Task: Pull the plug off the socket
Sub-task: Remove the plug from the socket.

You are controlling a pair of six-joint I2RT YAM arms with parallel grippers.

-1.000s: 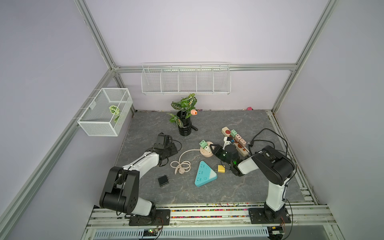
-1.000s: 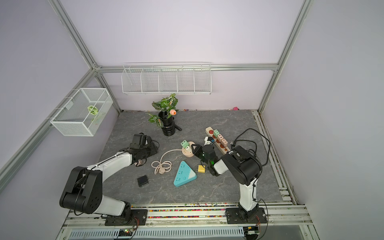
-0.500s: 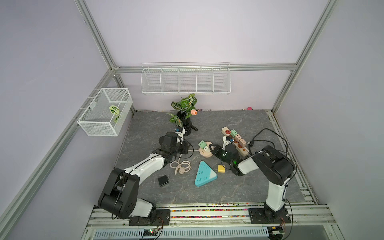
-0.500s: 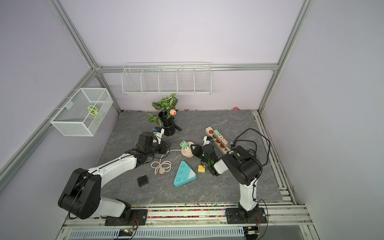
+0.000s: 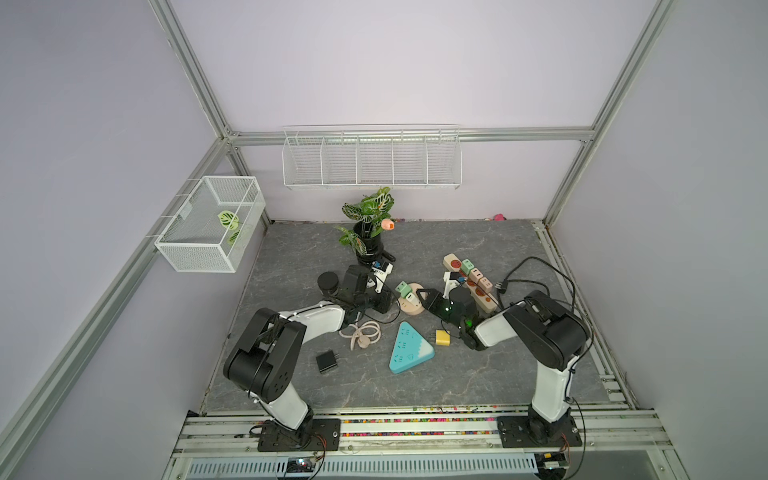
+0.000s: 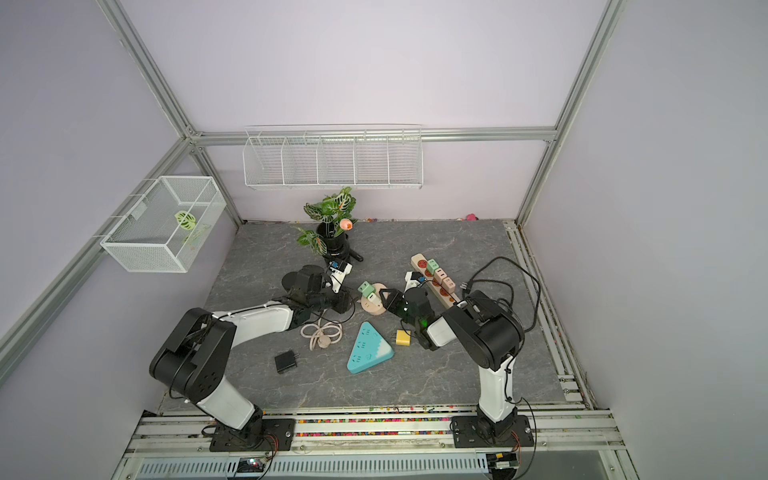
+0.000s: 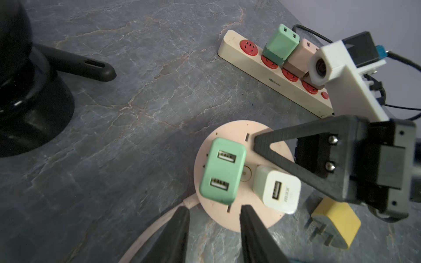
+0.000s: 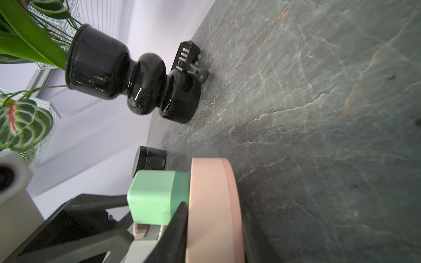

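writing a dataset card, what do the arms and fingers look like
The left arm and right arm have white shells between bulky black joints, on black base plates, with thin black cables. The fingers are black hollow triangles. A white camera housing sits by each wrist.

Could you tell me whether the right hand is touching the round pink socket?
Touching. The right wrist view shows the right hand closed on the round pink socket, a finger flat against its face, no gap.

Lilac walls, aluminium frame; grey marbled floor; 1 wire shelf on back wall; 1 mesh basket on side wall.
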